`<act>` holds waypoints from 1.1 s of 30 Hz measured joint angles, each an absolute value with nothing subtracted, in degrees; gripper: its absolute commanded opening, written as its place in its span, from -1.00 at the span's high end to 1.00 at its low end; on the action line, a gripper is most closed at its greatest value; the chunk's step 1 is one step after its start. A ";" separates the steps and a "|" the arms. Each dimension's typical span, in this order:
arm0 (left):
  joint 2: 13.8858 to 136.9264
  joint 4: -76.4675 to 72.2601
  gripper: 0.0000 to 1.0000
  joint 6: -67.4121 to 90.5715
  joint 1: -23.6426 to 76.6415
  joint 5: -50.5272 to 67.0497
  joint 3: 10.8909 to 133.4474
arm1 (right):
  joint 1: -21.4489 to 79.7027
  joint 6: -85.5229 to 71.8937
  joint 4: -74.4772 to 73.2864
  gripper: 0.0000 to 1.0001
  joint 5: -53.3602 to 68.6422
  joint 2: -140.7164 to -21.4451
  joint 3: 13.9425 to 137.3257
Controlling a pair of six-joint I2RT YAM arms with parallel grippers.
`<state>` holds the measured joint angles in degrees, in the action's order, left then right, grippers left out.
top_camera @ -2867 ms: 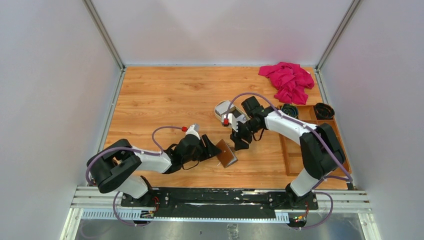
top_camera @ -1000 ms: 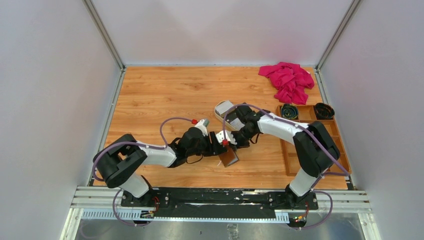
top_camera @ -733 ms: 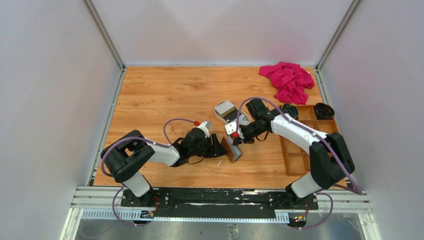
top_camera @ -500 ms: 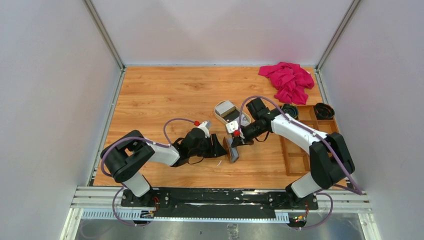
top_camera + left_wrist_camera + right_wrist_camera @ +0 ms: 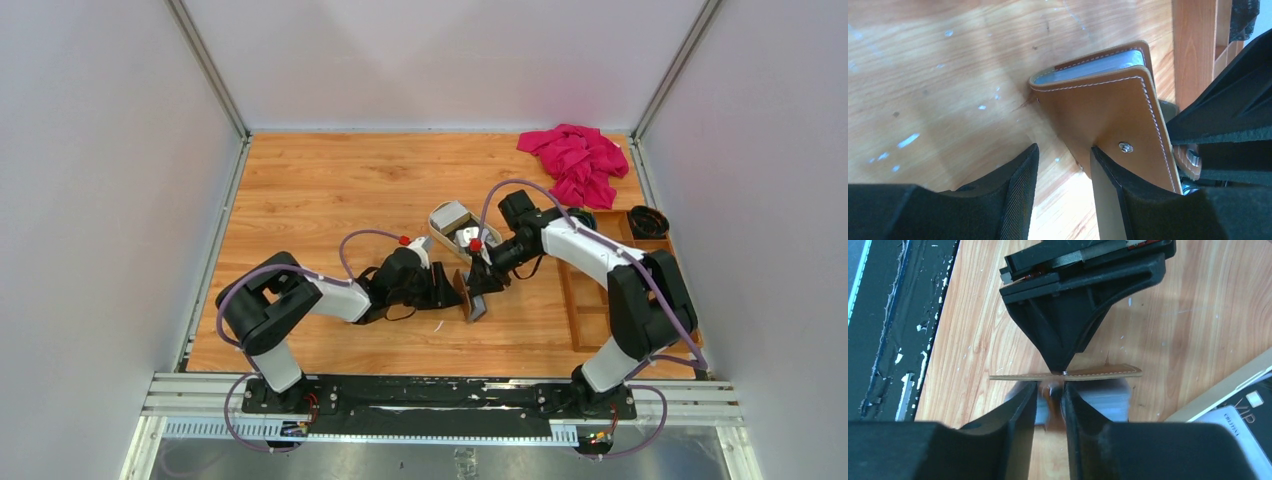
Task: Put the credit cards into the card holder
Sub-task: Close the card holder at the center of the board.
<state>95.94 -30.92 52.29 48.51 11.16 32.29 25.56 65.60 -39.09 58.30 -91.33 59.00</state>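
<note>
The card holder (image 5: 470, 303) is a brown leather wallet standing on edge near mid-table. In the left wrist view the card holder (image 5: 1108, 105) shows greyish pockets between its covers. My left gripper (image 5: 457, 290) (image 5: 1063, 152) is open with only table between its fingers; its right finger (image 5: 1113, 200) rests against the outer cover. My right gripper (image 5: 479, 282) (image 5: 1049, 385) is narrowly open, and the blurred snap tab (image 5: 1052, 392) sits between its fingers, under the cover's edge (image 5: 1098, 373). Credit cards (image 5: 453, 215) (image 5: 1233, 425) lie in the cream tray (image 5: 436, 228).
A wooden compartment box (image 5: 600, 290) (image 5: 1193, 45) stands at the right with black coils (image 5: 578, 222) in its far cells. A pink cloth (image 5: 575, 160) lies at the back right. The tray's rim (image 5: 1218, 390) is close beside my right gripper.
The card holder went from lying tilted to standing on edge. My left gripper pushed right against it. My right gripper's fingers closed in around the tab.
</note>
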 measured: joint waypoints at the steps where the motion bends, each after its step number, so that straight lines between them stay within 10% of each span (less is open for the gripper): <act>1: 96.86 -31.11 0.03 52.49 48.51 11.44 33.06 | 25.34 65.41 -39.16 0.23 57.93 -91.24 58.92; 16: 102.63 -31.66 0.03 54.57 48.93 13.28 38.85 | 19.27 59.88 -39.90 0.04 54.13 -79.26 58.50; 19: 102.63 -29.95 0.03 54.06 49.58 12.78 39.94 | 18.06 55.42 -39.09 0.68 53.82 -74.35 58.15; 26: 101.67 -23.88 0.02 51.42 51.90 10.20 42.94 | 14.26 46.00 -44.95 -0.13 56.86 -80.84 62.15; 33: 99.31 -18.61 0.02 46.65 54.15 7.18 47.35 | 13.80 36.49 -43.05 0.05 48.05 -78.22 58.96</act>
